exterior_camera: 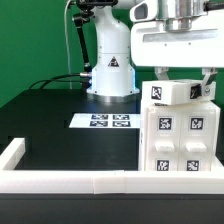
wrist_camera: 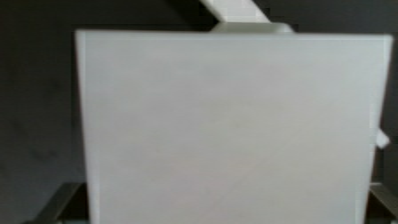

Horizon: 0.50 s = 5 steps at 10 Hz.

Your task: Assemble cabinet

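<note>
- Cabinet (exterior_camera: 180, 140), white and tagged, stood upright on the black desk (exterior_camera: 50, 125) at the exterior view's right, just behind the low white border wall (exterior_camera: 70, 181).
- Directly over its top part hung the gripper (exterior_camera: 183, 78), fingers clamped on its sides.
- Plain white top of the held block filled most of the wrist view.
- Marker board (exterior_camera: 110, 121) lay apart, near the robot base (exterior_camera: 110, 72).

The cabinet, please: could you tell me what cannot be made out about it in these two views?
- Exterior view: the base of the cabinet is hidden behind the border wall.
- Wrist view: a blurred white panel fills most of the frame, hiding whatever lies beyond it.
</note>
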Available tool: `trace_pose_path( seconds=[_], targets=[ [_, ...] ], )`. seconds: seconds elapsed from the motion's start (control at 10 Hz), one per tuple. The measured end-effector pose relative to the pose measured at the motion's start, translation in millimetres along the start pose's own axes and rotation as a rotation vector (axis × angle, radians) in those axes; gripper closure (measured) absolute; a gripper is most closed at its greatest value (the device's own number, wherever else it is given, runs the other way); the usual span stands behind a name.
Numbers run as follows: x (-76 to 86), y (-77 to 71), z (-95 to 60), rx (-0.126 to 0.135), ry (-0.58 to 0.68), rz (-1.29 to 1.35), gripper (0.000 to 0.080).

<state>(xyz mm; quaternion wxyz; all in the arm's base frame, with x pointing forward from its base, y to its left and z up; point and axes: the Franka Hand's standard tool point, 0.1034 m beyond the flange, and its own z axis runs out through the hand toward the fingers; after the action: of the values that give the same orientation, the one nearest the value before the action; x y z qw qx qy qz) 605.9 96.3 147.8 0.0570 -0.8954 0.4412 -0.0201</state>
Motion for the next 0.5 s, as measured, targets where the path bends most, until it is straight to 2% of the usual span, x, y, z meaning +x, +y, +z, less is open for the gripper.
trace_pose_path(
  seconds=[0.4,0.5],
  targets=[
    [0.1,-5.6,0.1,0.054,-0.012,0.382,0.0235],
    [-0.9,-6.5,-0.1,0.059,-0.024,0.462,0.0235]
  ],
)
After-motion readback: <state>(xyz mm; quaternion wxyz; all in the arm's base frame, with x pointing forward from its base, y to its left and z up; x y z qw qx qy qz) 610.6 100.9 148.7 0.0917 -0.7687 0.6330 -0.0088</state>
